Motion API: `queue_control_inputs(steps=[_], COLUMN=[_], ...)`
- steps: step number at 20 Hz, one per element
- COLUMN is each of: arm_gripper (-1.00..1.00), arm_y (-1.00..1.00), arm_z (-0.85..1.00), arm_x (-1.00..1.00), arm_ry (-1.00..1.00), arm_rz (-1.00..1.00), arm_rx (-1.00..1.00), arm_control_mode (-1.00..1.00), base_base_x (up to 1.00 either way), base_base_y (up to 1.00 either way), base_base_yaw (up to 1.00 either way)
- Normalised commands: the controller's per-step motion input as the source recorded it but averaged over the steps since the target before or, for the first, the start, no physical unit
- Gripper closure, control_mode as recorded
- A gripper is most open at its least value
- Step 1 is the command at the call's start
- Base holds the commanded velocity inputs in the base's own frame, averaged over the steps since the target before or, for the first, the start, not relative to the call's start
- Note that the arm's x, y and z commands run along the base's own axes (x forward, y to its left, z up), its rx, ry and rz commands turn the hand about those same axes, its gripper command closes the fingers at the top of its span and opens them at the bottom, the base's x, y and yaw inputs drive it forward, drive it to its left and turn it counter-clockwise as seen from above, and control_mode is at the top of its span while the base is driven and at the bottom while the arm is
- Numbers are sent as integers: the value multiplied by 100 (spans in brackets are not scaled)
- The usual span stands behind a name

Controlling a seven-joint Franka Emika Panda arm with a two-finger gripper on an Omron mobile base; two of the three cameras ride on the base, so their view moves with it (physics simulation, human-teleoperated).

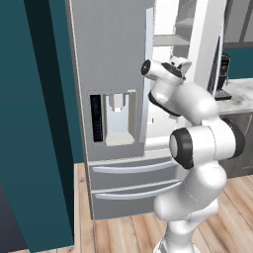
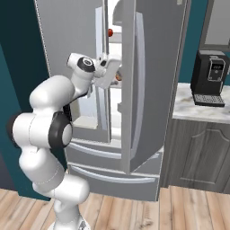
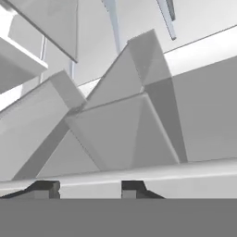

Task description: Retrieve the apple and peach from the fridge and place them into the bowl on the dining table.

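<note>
Between the fridge [image 2: 148, 90] doors, the right base view catches the hand reaching into the white interior, with the apple [image 2: 110, 32] as a small red dot on a shelf above the wrist and an orange-brown fruit, the peach [image 2: 118, 77], just past the hand; whether the hand touches it I cannot tell. From the left base view the arm blocks that gap, though the dispenser panel [image 1: 113, 117] and two lower drawers [image 1: 133, 180] show plainly. Along the hand view, the gripper [image 3: 88, 189] has its dark tips set well apart, open, against pale angled fridge surfaces; nothing visible sits between them.
</note>
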Motion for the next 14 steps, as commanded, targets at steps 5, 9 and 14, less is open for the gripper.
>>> queue_control_inputs(steps=[5, 9, 14], arm_gripper=[-100, -100, -100], arm_y=[-100, -100, -100], arm_z=[-28, -25, -18], arm_x=[-40, -83, -86], arm_ry=[0, 0, 0], arm_rz=[-25, -17, -10], arm_rx=[4, 8, 10], arm_control_mode=[-100, -100, -100], base_base_x=[0, 0, 0], base_base_y=[0, 0, 0], base_base_yaw=[0, 0, 0])
